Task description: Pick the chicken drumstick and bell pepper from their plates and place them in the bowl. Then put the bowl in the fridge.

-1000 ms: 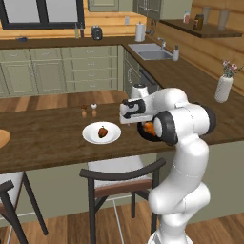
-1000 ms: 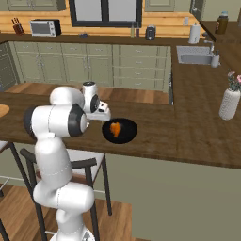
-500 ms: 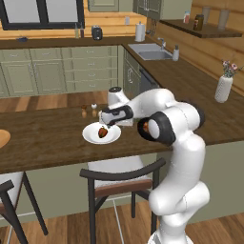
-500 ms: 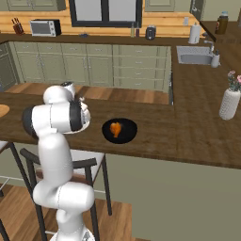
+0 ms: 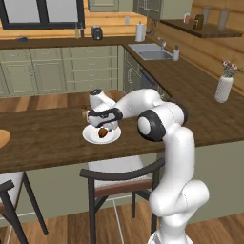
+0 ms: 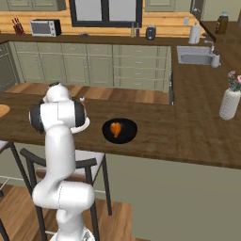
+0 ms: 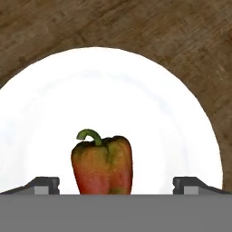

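A dark red bell pepper (image 7: 102,165) with a green stem stands on the white plate (image 7: 104,90). My gripper (image 7: 116,185) is open just above it, one fingertip on each side and neither touching. From the left base view, the gripper (image 5: 101,127) hangs over the bell pepper (image 5: 103,133) on the white plate (image 5: 90,139). The orange-brown chicken drumstick (image 6: 116,129) lies in the black bowl (image 6: 127,138), right of the arm. The tan wooden plate (image 5: 2,138) sits at the counter's left edge. The fridge is out of view.
A dark chair (image 5: 121,178) stands under the counter's front edge below the plate. A white vase (image 6: 229,102) with flowers is on the counter to the right. A small shaker (image 5: 85,113) stands just behind the white plate. The sink (image 5: 150,51) is far back.
The arm has swung left from above the black bowl to above the white plate and come down close to the bell pepper. The gripper stayed open. The drumstick stayed in the bowl.
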You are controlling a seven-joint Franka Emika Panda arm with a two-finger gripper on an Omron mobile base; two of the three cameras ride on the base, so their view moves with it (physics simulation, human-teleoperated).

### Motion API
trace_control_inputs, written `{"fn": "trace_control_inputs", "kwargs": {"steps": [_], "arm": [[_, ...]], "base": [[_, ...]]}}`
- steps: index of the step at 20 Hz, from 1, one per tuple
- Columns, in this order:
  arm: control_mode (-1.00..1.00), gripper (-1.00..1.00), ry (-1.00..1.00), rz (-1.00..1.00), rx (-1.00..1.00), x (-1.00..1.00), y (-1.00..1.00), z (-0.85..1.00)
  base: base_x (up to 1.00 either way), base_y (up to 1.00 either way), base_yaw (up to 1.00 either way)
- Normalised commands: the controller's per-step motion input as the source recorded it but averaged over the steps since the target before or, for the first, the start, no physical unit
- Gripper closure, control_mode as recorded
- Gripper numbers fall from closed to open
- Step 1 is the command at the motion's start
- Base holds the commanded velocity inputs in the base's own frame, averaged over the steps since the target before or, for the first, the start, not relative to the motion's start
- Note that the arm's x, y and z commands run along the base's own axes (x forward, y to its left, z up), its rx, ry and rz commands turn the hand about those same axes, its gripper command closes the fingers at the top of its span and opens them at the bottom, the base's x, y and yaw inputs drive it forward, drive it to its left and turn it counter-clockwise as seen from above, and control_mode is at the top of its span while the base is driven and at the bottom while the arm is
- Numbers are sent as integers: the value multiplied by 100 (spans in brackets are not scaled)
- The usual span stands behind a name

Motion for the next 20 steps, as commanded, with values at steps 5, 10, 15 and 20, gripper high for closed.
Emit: {"fn": "trace_control_inputs", "kwargs": {"steps": [5, 10, 15, 20], "arm": [[-100, -100, 11, -9, 0, 30, 0, -29], [-100, -100, 7, -5, 0, 28, 0, -25], [-100, -100, 7, -5, 0, 0, 0, -28], [-100, -100, 3, -4, 0, -22, 0, -23]], "base": [[0, 0, 0], [0, 0, 0], [0, 0, 0], [0, 0, 0]]}}
